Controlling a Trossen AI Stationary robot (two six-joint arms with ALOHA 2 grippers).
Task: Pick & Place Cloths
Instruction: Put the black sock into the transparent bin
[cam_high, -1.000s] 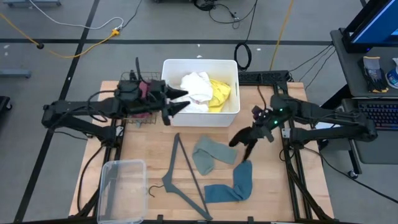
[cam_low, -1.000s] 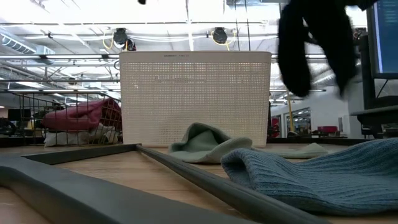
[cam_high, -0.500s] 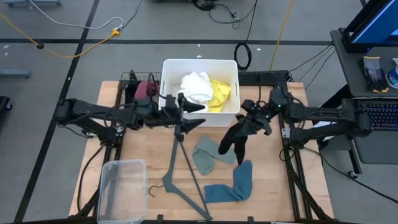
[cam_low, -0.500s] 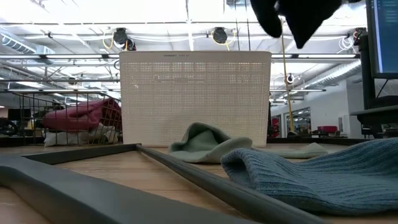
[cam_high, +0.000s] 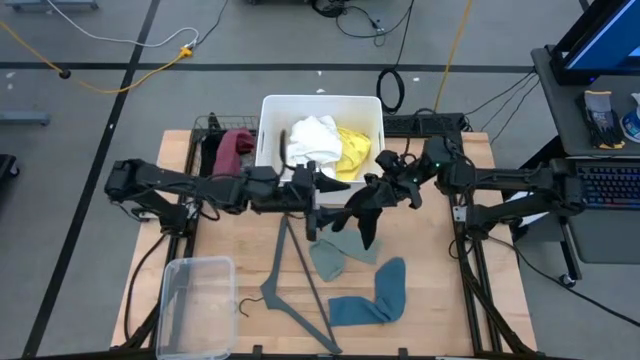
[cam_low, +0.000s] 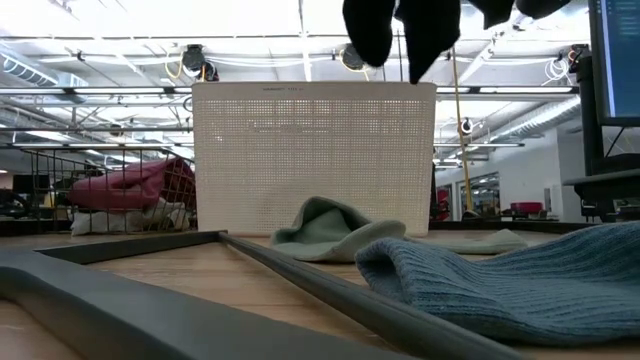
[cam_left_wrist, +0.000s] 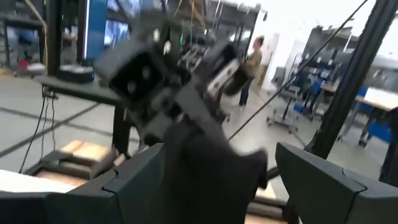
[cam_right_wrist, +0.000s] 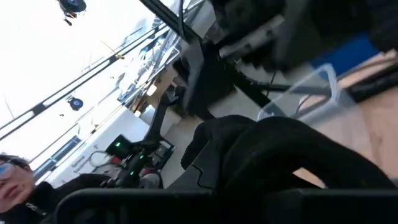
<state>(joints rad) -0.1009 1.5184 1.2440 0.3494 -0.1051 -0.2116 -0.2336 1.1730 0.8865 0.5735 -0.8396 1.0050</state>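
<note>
End effectors have converged: right (cam_high: 383, 190) clasping black cloth (cam_high: 362, 212), left (cam_high: 333, 186) spread wide.

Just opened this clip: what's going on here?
The right gripper holds a black cloth in the air, in front of the white bin. The left gripper is open and close to it, as if for a handover. White and yellow cloths are in the bin. Sage-green and teal cloths lie on the table beside a grey hanger.
</note>
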